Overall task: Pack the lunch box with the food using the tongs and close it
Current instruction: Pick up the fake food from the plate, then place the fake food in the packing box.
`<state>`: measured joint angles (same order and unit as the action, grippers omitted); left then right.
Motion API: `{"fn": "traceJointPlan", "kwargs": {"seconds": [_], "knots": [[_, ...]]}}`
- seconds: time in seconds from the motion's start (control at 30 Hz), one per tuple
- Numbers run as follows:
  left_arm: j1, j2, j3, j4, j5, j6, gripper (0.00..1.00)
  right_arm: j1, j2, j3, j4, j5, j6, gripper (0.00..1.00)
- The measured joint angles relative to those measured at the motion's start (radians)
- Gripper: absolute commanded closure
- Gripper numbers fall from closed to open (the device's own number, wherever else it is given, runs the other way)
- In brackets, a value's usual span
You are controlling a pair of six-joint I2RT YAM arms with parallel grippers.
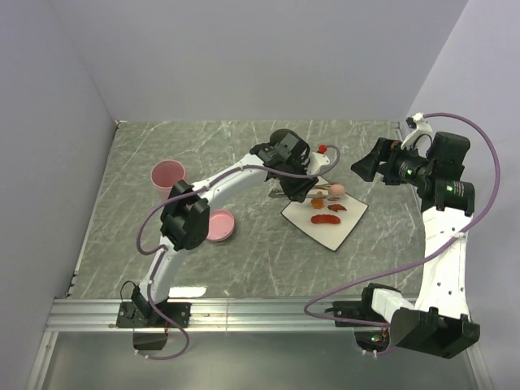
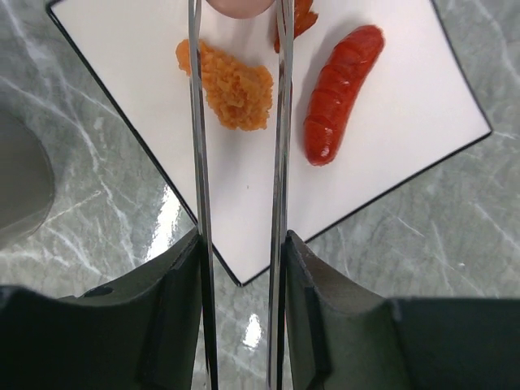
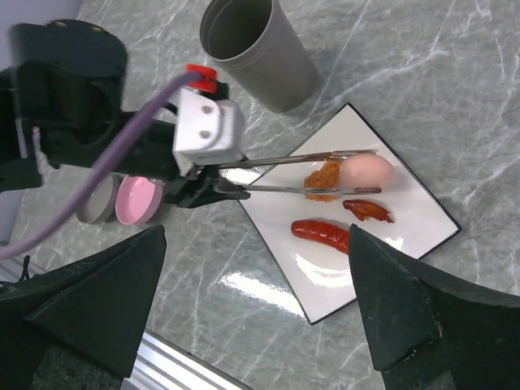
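Observation:
My left gripper (image 1: 286, 183) (image 2: 242, 244) is shut on the tongs (image 2: 199, 162) (image 3: 301, 188), one black finger (image 2: 175, 276) pressing each thin metal arm. The tong tips reach over the white square plate (image 1: 333, 234) (image 2: 390, 138) (image 3: 325, 284) and sit on either side of the pale pink egg-like ball (image 1: 335, 191) (image 2: 240, 6) (image 3: 366, 171). An orange fried piece (image 2: 236, 85) (image 3: 322, 177) lies under the tongs. A red sausage (image 2: 341, 89) (image 3: 321, 234) and a small red-brown bit (image 3: 367, 210) lie beside them. The pink round lunch box (image 1: 219, 225) (image 3: 134, 201) stands left of the plate. My right gripper (image 1: 366, 169) (image 3: 258, 244) hangs open above the plate's right side, empty.
A pink cup (image 1: 168, 175) stands at the left of the marble table. In the right wrist view a tall cup (image 3: 256, 49) that looks grey stands behind the plate. The aluminium rail (image 1: 260, 313) runs along the near edge, and walls close in the left and back.

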<state>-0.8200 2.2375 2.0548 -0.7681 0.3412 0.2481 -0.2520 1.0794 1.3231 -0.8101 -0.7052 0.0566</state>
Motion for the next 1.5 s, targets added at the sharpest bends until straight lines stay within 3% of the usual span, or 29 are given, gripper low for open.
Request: {"fn": "traceJointPlan", "kwargs": {"seconds": [0.47,0.8,0.93,1.27,1.5], "knots": [[0.011,-0.245,-0.052,-0.03,0.056,-0.031,0.67,-0.009,-0.031,0.011,-0.001,-0.007,0.001,0.0],[0.13,-0.556,-0.263,-0.098,0.081,-0.024,0.66,-0.011,-0.03,0.07,0.001,-0.027,0.002,0.0],[0.228,-0.67,-0.311,-0.135,0.091,-0.023,0.66,-0.011,-0.015,0.07,0.001,-0.042,0.001,0.0],[0.639,-0.986,-0.459,-0.265,0.151,0.021,0.66,-0.011,0.006,0.037,0.015,-0.05,0.0,0.0],[0.861,-1.055,-0.518,-0.393,0.203,0.085,0.66,-0.011,0.012,0.036,0.018,-0.071,0.0,0.0]]}}
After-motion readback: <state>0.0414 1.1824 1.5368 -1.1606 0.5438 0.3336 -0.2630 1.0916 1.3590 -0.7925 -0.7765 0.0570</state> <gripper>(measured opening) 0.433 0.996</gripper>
